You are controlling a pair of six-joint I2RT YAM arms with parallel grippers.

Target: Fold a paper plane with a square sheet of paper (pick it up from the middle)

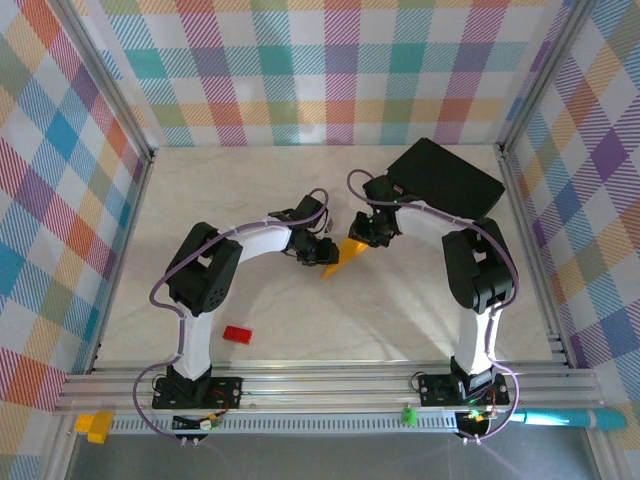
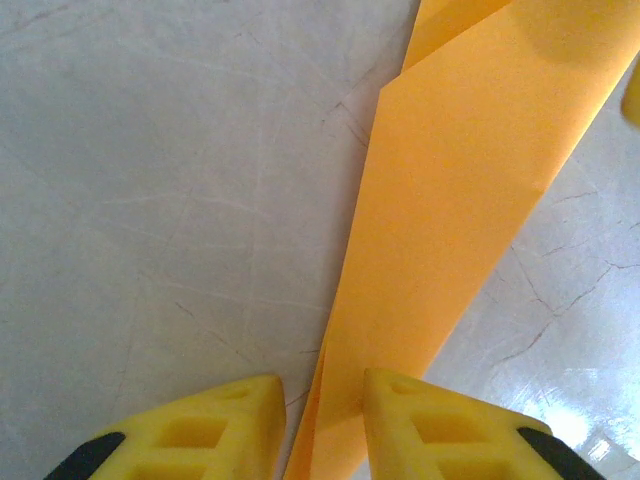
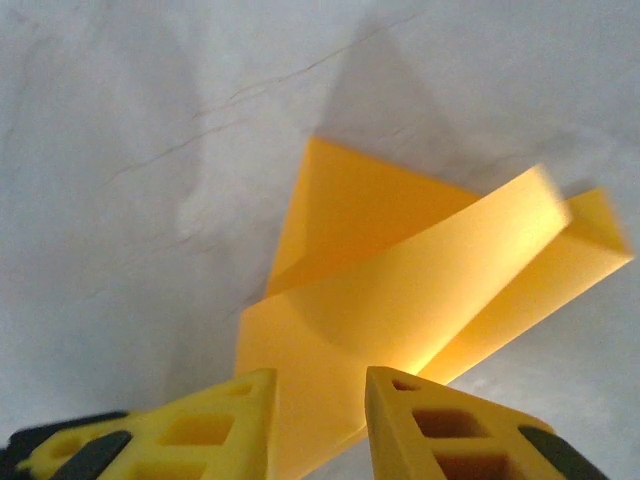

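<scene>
The square sheet of paper (image 1: 340,256) is orange-yellow and creased into a narrow pointed shape in the middle of the table, between both grippers. My left gripper (image 1: 322,256) is at its left end. In the left wrist view the narrow end of the paper (image 2: 460,200) runs between the yellow fingers of the left gripper (image 2: 325,385), which stand apart; bare table shows beside the left finger. My right gripper (image 1: 363,238) is at the paper's upper right end. In the right wrist view the paper (image 3: 400,290) curls up with loose flaps, and the right gripper (image 3: 320,378) straddles it with its jaws apart.
A black box (image 1: 445,178) sits at the back right, close behind the right arm. A small red block (image 1: 237,334) lies near the front left, beside the left arm's base. Checkered walls close in the table on three sides.
</scene>
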